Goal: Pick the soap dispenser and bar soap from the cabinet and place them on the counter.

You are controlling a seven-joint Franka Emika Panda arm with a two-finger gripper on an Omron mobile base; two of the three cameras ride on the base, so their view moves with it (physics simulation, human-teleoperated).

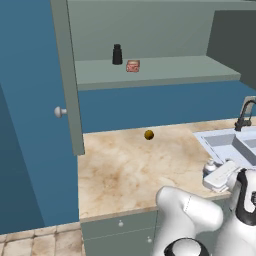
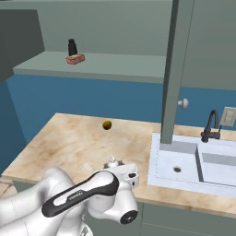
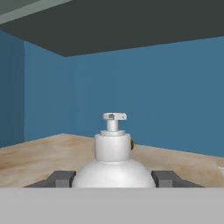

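The soap dispenser (image 3: 113, 153) stands upright between my two dark fingertips, showing a pale rounded body and a white pump top. My gripper (image 3: 114, 178) is shut on it, low over the counter (image 1: 120, 165) near its front edge, beside the sink. From the left base view, the pump top (image 1: 210, 164) pokes out beside my white hand (image 1: 221, 176); it also shows in the right base view (image 2: 112, 162). The pinkish bar soap (image 1: 132, 66) (image 2: 75, 58) lies on the shelf of the open cabinet (image 1: 160, 72).
A small black bottle (image 1: 117, 54) (image 2: 72, 47) stands just behind the bar soap. A dark-yellow ball (image 1: 148, 134) (image 2: 107, 125) rests at the back of the counter. The pale sink (image 2: 184, 161) with a black faucet (image 2: 211, 125) is at the right. Open cabinet doors (image 1: 65, 75) (image 2: 173, 69) hang over the counter.
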